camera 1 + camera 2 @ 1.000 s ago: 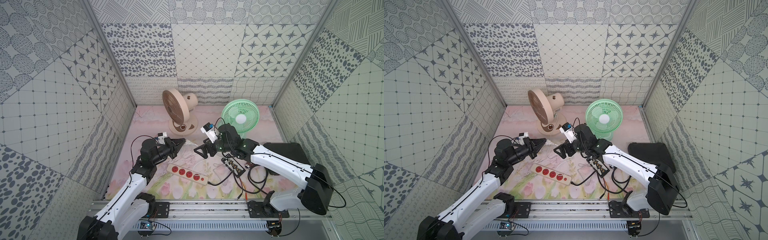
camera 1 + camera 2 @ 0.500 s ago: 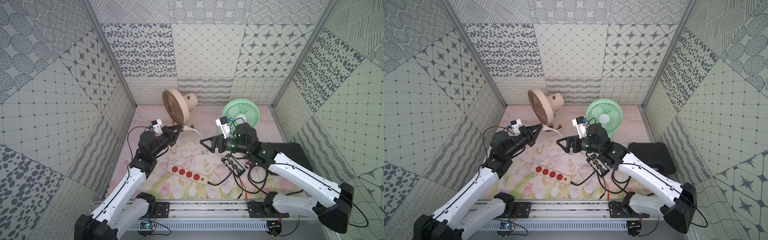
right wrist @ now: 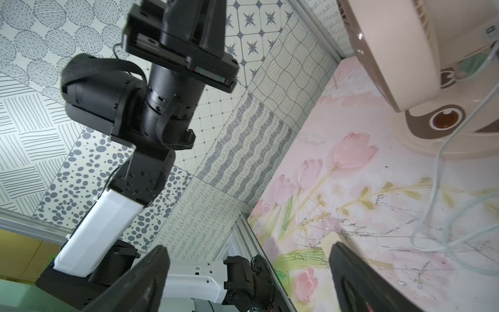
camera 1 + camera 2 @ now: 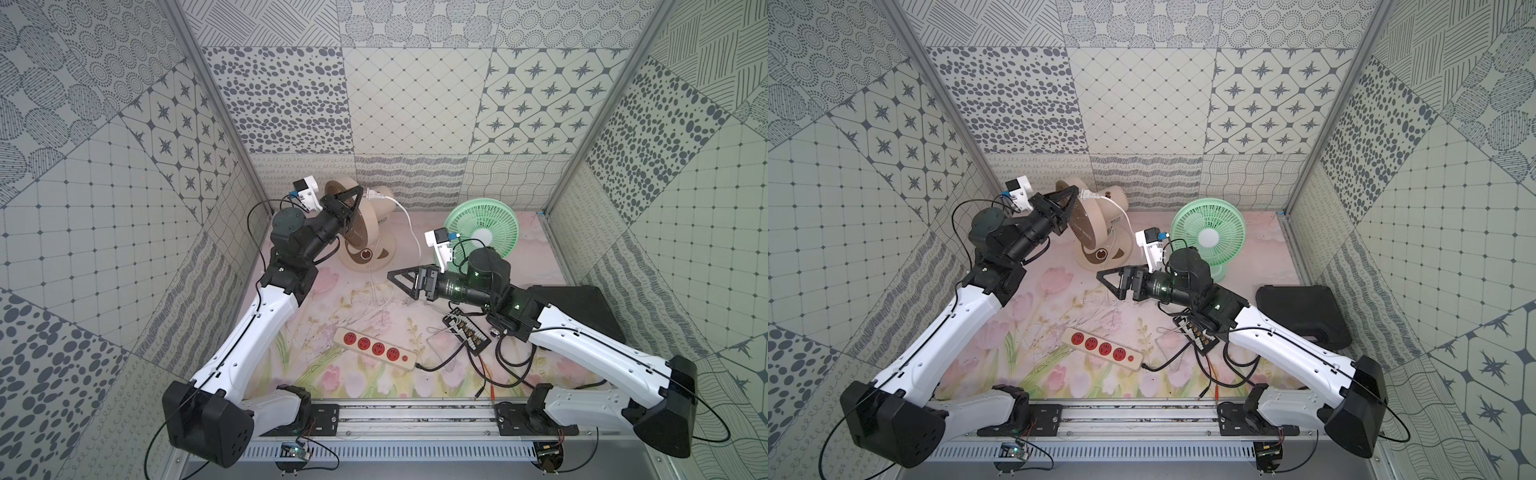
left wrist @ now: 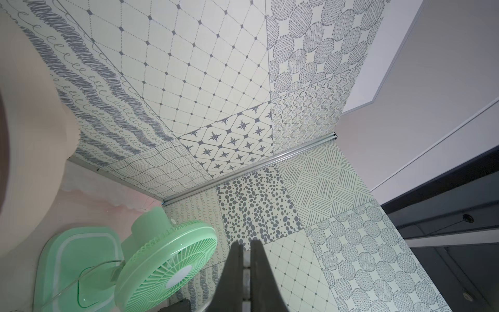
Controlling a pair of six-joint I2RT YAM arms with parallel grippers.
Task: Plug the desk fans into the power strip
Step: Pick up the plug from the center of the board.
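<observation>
Patterned grey-and-white walls (image 4: 407, 104) box in a pink floral mat (image 4: 324, 286). At the far side stand a beige fan (image 4: 368, 232) on the left and a green fan (image 4: 486, 224) to its right. In both top views the left gripper (image 4: 358, 190) is raised in front of the top of the beige fan's head, its jaws pressed together on a white plug (image 4: 371, 193) pinched at the tips. A white cord (image 4: 409, 220) trails from the plug down to the mat between the two fans. The right gripper (image 4: 395, 277) hovers over the middle of the mat pointing left, and the right wrist view shows its fingers (image 3: 151, 272) spread wide with nothing between them. Nearer than both grippers, the power strip (image 4: 375, 348) lies flat on the mat with its four red sockets facing up, well apart from the plug. A black connector board (image 4: 465, 331) sits just right of the strip, and a black case (image 4: 582, 307) lies at the right edge.
</observation>
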